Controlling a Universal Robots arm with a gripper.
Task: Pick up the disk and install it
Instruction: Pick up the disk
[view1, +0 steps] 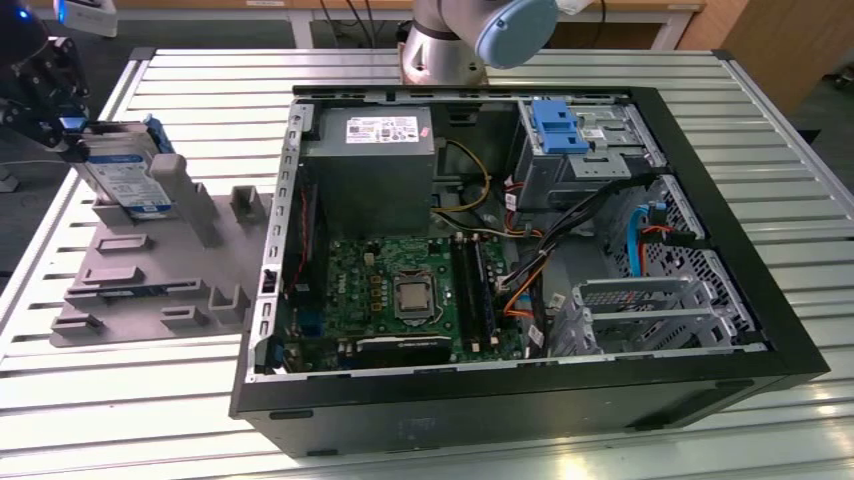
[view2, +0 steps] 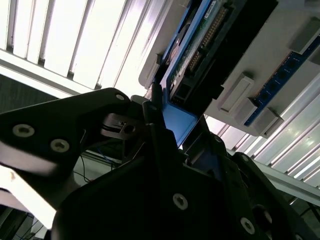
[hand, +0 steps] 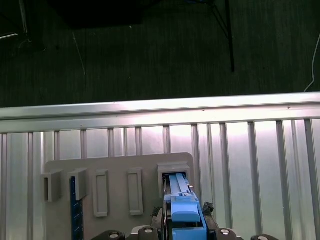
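Exterior view puts the gripper (view1: 76, 138) at the far left of the table (view1: 134, 400), over the top edge of the disk (view1: 134, 180). The disk stands on edge, slightly tilted, with its lower end at a slot of the grey fixture (view1: 147, 270). In the second wrist view the black fingers (view2: 154, 125) lie tight on either side of the disk's blue bracket with no gap to see, so the jaws are clamped on the disk. Its green circuit side faces that camera. In the first wrist view the disk is seen edge-on, running from between the fingers to an open pocket of the fixture. A blue strip (hand: 76, 210) sits in another slot, well apart. Just beside the fixture, to the exterior view's right, lies an open black case (view1: 534, 420). Inside it are a grey power supply (view1: 374, 170) at the back, a green motherboard (view1: 387, 290) nearer the camera and a blue caddy (view1: 554, 125) in the far bay. A metal drive cage (view1: 641, 310) sits by the near corner, and loose cables (view1: 527, 270) cross between board and cage. The arm's base (view1: 461, 45) stands behind the case. The table is of pale metal slats, and beyond its edge in the first wrist view lies dark floor (hand: 150, 50).
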